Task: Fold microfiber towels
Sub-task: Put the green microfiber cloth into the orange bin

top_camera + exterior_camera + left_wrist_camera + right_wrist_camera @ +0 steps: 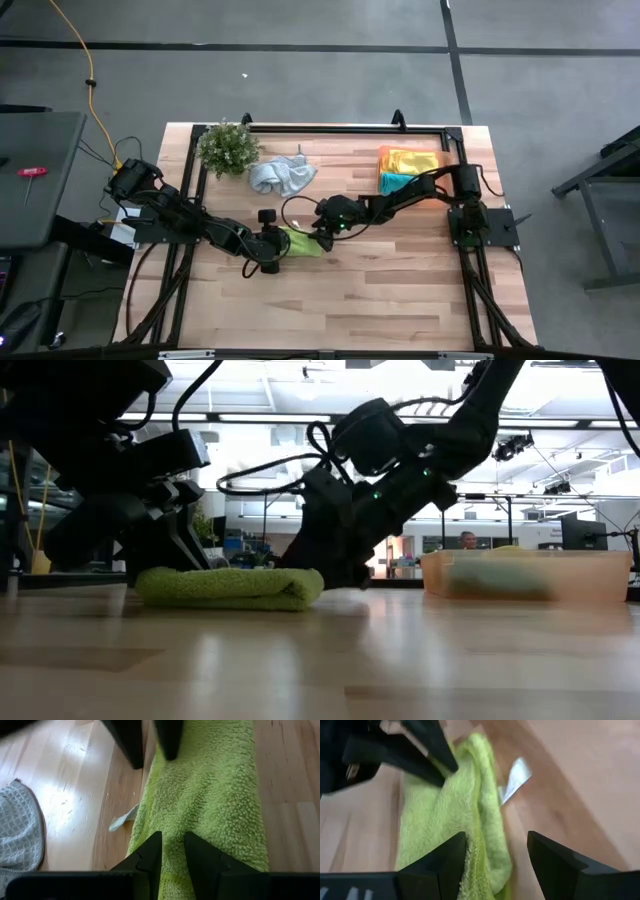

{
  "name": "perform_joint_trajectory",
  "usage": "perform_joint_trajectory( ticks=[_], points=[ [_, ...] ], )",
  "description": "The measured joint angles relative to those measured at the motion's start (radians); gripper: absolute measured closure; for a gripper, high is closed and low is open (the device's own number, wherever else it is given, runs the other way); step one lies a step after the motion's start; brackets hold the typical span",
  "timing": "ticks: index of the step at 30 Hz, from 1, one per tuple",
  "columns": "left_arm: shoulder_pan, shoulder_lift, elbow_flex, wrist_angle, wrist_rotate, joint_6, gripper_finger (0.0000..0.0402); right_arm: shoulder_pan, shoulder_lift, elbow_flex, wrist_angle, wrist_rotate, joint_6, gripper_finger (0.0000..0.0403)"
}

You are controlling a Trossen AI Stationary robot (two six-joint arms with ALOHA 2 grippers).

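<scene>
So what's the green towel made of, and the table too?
The lime green towel looks like soft, fluffy microfiber: its surface is covered in tiny nubbly loops, with no shine. The table looks like pale wooden planks with a smooth, slightly glossy finish: grain lines show, and light reflects off it.

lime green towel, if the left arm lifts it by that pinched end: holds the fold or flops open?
Probably flops: the lime green towel is thick, looped pile lying in soft folded layers, with nothing stiff. The left gripper pinches only a narrow ridge, so the rest would likely sag. It looks light, and the fuzzy surface should grip rather than slip.
</scene>
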Motion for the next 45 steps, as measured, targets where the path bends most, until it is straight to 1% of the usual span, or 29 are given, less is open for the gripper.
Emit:
perform_joint_trajectory(
  ticks=[3, 6, 11, 14, 16, 17, 21, 22, 24, 28, 34, 37, 38, 41, 45],
  points=[
    [0.0, 0.0, 0.0, 0.0, -0.001, -0.001, 0.0328, 0.023, 0.014, 0.001, 0.015, -0.033, -0.024, 0.0197],
    [0.0, 0.0, 0.0, 0.0, -0.002, -0.003, 0.0328, 0.044, 0.026, 0.002, 0.022, -0.015, -0.03, 0.0197],
    [0.0, 0.0, 0.0, 0.0, -0.002, -0.003, 0.0328, 0.075, 0.034, 0.004, 0.01, 0.075, -0.004, 0.0197],
    [0.0, 0.0, 0.0, 0.0, -0.002, -0.003, 0.0328, 0.079, 0.035, 0.004, 0.004, 0.088, -0.01, 0.0211],
    [0.0, 0.0, 0.0, 0.001, -0.002, -0.001, 0.0328, 0.079, 0.035, 0.004, -0.014, 0.096, -0.025, 0.0238],
    [0.001, 0.0, 0.0, 0.0, -0.002, 0.0, 0.0328, 0.079, 0.035, 0.006, -0.027, 0.103, -0.025, 0.026],
    [0.001, -0.005, 0.009, 0.0, 0.014, 0.021, 0.0328, 0.077, 0.035, 0.006, -0.064, 0.113, 0.0, 0.037],
    [0.001, -0.014, 0.012, -0.001, 0.026, 0.04, 0.0328, 0.078, 0.035, 0.005, -0.065, 0.113, 0.016, 0.0385],
    [0.001, -0.034, 0.023, 0.0, 0.051, 0.069, 0.0328, 0.078, 0.032, 0.005, -0.067, 0.11, 0.052, 0.0387],
    [0.001, -0.124, 0.046, -0.051, 0.055, 0.111, 0.0328, 0.078, 0.013, 0.001, -0.089, 0.095, 0.074, 0.0398],
    [0.001, -0.334, 0.08, -0.237, 0.055, 0.17, 0.0328, 0.071, -0.037, -0.004, -0.134, 0.048, 0.075, 0.04],
    [0.001, -0.444, 0.088, -0.323, 0.055, 0.182, 0.0328, 0.067, -0.077, -0.004, -0.198, 0.025, 0.056, 0.0401],
    [0.001, -0.487, 0.087, -0.355, 0.055, 0.168, 0.0328, 0.067, -0.092, -0.004, -0.223, 0.023, 0.051, 0.0401],
    [0.001, -0.601, 0.087, -0.375, 0.072, 0.099, 0.0328, 0.067, -0.147, -0.004, -0.29, 0.01, 0.018, 0.0402],
    [0.001, -0.726, 0.087, -0.352, 0.117, 0.013, 0.0328, 0.065, -0.237, -0.004, -0.384, 0.01, -0.031, 0.0402]
  ],
)
